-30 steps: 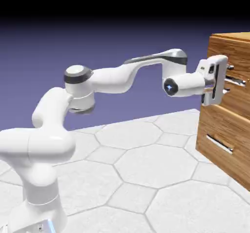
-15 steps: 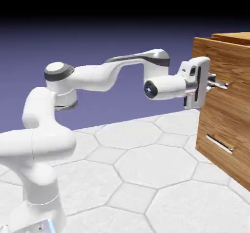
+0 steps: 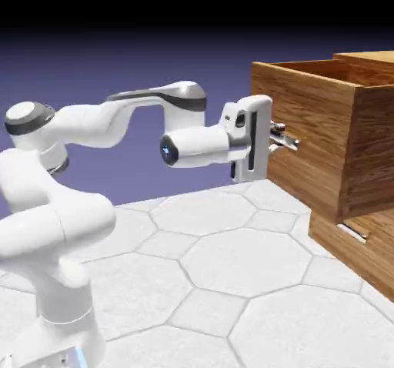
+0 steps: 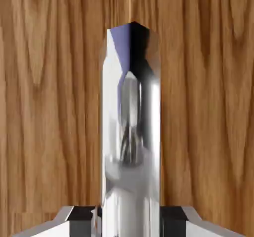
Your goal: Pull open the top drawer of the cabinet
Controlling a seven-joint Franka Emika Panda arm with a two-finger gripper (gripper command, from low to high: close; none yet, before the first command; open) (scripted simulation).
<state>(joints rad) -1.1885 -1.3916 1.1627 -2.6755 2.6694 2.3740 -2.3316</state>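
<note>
In the exterior view, the top drawer (image 3: pixel 312 139) stands well out of the cabinet (image 3: pixel 369 243), its long axis level and its front facing left toward the arm, overhanging the surface (image 3: pixel 231 282) at its right edge. The fingers (image 3: pixel 275 137) are clamped on the drawer's silver handle (image 3: pixel 288 141).

In the hand view, the handle (image 4: pixel 130 132) runs vertically between the two closed fingers (image 4: pixel 79 215), against the wood-grain drawer front.

One cabinet (image 3: pixel 368 228) stood on one octagon-tiled floor (image 3: pixel 231 266). It held two drawers: the top drawer (image 3: pixel 323 139), above, and a lower drawer (image 3: pixel 362 247), beneath. Two silver bar handles were visible, one per drawer. One white arm (image 3: pixel 115 120) carried one gripper (image 3: pixel 278 137).
</note>
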